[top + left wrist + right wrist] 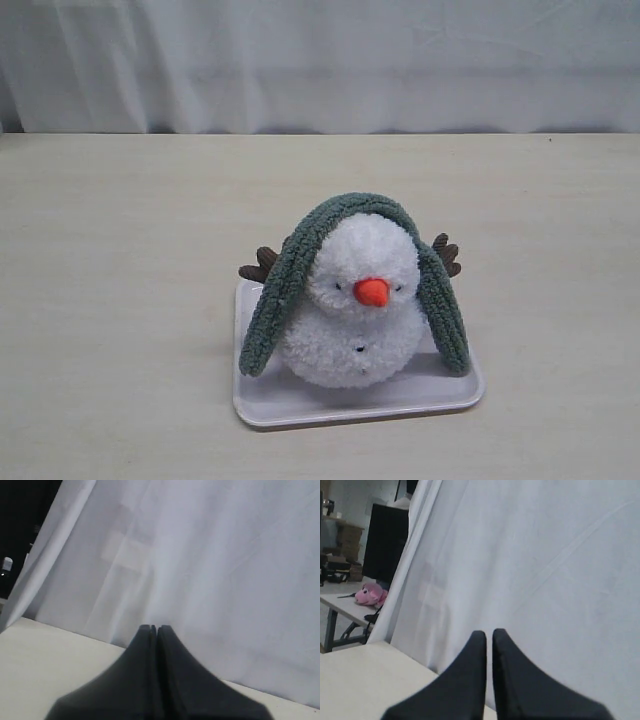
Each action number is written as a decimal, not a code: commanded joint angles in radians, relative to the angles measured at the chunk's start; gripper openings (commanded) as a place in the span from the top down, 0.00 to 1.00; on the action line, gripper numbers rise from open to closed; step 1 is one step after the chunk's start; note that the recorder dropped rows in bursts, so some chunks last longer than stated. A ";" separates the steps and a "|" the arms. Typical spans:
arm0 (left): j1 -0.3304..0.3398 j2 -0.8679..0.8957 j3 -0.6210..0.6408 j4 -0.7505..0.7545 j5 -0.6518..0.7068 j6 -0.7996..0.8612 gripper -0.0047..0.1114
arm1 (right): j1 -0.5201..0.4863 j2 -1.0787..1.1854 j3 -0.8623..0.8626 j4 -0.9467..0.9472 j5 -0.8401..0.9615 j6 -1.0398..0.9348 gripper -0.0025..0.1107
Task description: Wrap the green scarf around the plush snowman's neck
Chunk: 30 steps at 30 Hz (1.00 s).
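The plush snowman (358, 305) stands upright on a white tray (270, 400) in the middle of the exterior view, orange nose facing the camera. The green scarf (290, 270) is draped over the top of its head, one end hanging down each side to the tray. Its neck crease shows bare at the front. Neither arm appears in the exterior view. My left gripper (154, 628) is shut with nothing in it, pointing at the white curtain. My right gripper (489, 632) is also shut and empty, with a thin slit between its tips, facing the curtain.
A pale table (120, 300) carries the tray. A white curtain (320, 60) hangs along the table's far edge. Past the curtain, the right wrist view shows a pink plush toy (369, 594) on another table.
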State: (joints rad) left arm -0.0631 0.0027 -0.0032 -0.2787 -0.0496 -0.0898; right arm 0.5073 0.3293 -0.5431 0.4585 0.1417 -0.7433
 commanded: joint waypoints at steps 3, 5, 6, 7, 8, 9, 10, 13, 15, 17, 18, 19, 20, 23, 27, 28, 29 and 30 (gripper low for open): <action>-0.007 0.012 -0.095 0.015 0.106 -0.040 0.96 | 0.031 -0.055 0.027 -0.005 -0.060 -0.004 0.94; -0.007 0.043 -0.139 0.016 0.120 -0.038 0.96 | 0.031 -0.057 0.027 -0.005 -0.060 -0.004 0.94; -0.007 0.065 -0.161 0.016 0.125 -0.032 0.96 | 0.031 -0.057 0.027 -0.005 -0.060 -0.004 0.94; -0.007 0.090 -0.181 0.016 0.125 -0.020 0.96 | 0.031 -0.057 0.027 -0.005 -0.060 -0.004 0.94; -0.007 0.113 -0.198 0.016 0.125 -0.008 0.96 | 0.031 -0.057 0.027 -0.005 -0.060 -0.004 0.94; -0.007 0.143 -0.217 0.016 0.125 0.006 0.96 | 0.031 -0.057 0.027 -0.005 -0.060 -0.004 0.94; -0.007 0.176 -0.236 0.016 0.125 0.014 0.96 | 0.031 -0.057 0.027 -0.005 -0.060 -0.004 0.94; -0.007 0.281 -0.280 0.012 0.109 0.014 0.96 | 0.031 -0.057 0.027 -0.005 -0.060 -0.004 0.94; -0.020 0.349 -0.304 0.012 0.082 0.014 0.96 | 0.031 -0.057 0.027 -0.005 -0.060 -0.004 0.94; -0.060 0.426 -0.329 0.019 0.032 0.014 0.96 | 0.031 -0.057 0.027 -0.005 -0.060 -0.004 0.94; -0.118 0.499 -0.353 0.065 -0.042 0.014 0.96 | 0.031 -0.057 0.027 -0.005 -0.060 -0.004 0.94; -0.154 0.542 -0.371 0.102 -0.080 0.014 0.96 | 0.031 -0.057 0.027 -0.005 -0.060 -0.004 0.94; -0.221 0.634 -0.414 0.165 -0.126 0.014 0.96 | 0.031 -0.057 0.027 -0.005 -0.060 -0.004 0.94; -0.366 0.827 -0.526 0.311 -0.125 0.014 0.96 | 0.031 -0.057 0.027 -0.005 -0.060 -0.004 0.94; -0.525 1.079 -0.679 0.410 -0.002 0.012 0.96 | 0.031 -0.057 0.027 -0.005 -0.060 -0.004 0.94; -0.568 1.172 -0.733 0.431 0.065 0.014 0.96 | 0.031 -0.057 0.027 -0.005 -0.060 -0.004 0.94; -0.593 1.222 -0.776 0.446 0.112 0.014 0.96 | 0.031 -0.057 0.027 -0.005 -0.060 -0.004 0.94; -0.622 1.313 -0.840 0.461 0.174 0.016 0.96 | 0.031 -0.057 0.027 -0.005 -0.060 -0.004 0.94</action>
State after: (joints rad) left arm -0.6462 1.2128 -0.7689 0.1565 0.0387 -0.0773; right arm 0.5363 0.2750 -0.5205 0.4585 0.0885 -0.7433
